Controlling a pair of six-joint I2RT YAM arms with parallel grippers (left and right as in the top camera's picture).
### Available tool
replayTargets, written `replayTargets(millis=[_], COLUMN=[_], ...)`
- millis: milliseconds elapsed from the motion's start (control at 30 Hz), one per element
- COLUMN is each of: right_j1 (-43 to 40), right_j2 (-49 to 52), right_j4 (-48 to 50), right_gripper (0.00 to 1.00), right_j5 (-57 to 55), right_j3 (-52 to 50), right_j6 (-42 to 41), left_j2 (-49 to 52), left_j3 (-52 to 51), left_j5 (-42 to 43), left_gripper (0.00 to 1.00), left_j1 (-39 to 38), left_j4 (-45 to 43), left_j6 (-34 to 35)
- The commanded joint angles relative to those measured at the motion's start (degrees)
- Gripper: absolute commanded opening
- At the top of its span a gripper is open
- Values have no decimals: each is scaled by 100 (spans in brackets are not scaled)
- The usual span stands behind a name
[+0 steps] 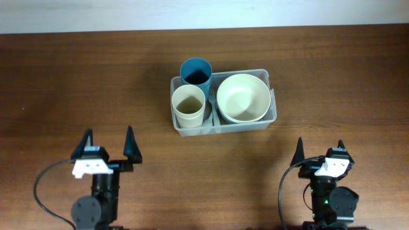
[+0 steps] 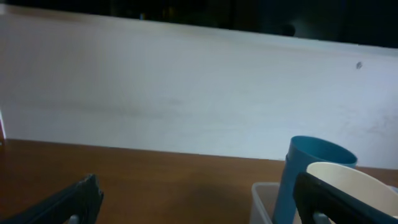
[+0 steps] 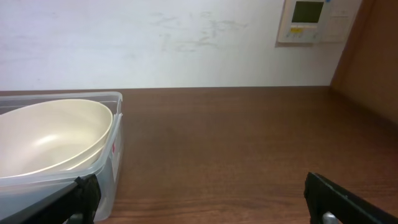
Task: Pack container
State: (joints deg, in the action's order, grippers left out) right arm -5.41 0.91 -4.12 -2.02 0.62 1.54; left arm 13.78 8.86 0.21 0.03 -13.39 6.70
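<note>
Container [image 1: 223, 128] sits on the wooden table [image 1: 64, 76], toward its far middle, well apart from both arms; inside it a blue cup [image 1: 195, 71] stands upright in the far left corner, a cream cup [image 1: 188, 107] just in front of it, and a cream bowl [image 1: 243, 98] fills the right side. Left gripper [image 1: 108, 137] moves well above the table near the near edge, jaws spread wide and holding nothing; right gripper [image 1: 319, 148] is likewise wide apart and empty, with the container's wall to its left.
</note>
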Motion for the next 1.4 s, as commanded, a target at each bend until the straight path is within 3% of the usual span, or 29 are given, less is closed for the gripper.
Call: replayTargets(millis=[0, 367, 833, 933, 1067, 1367], right_j1=[52, 52, 52, 52, 52, 52], right_j2=[-17, -17, -17, -17, -17, -17], right_j4=[-42, -42, -42, -42, -42, -42], right_gripper=[99, 99, 99, 99, 99, 99], right_j5=[9, 9, 9, 7, 7, 9], right_j3=[-31, -31, -31, -31, -31, -31], right_j6=[-4, -7, -7, -4, -4, -4], left_j2=[-337, -1362, -1351, -1351, -1351, -1351], left_j3=[-190, -214, -249, -404, -852, -839], left_j5=[-111, -247, -457, -472, -474, -601], left_gripper=[100, 100, 100, 100, 100, 100], left_j1=[-26, -26, -24, -20, -11, 28], left_j4=[118, 1399, 2603, 2516, 1700, 1768], left_j6=[-57, -374, -376, -555, -673, -678])
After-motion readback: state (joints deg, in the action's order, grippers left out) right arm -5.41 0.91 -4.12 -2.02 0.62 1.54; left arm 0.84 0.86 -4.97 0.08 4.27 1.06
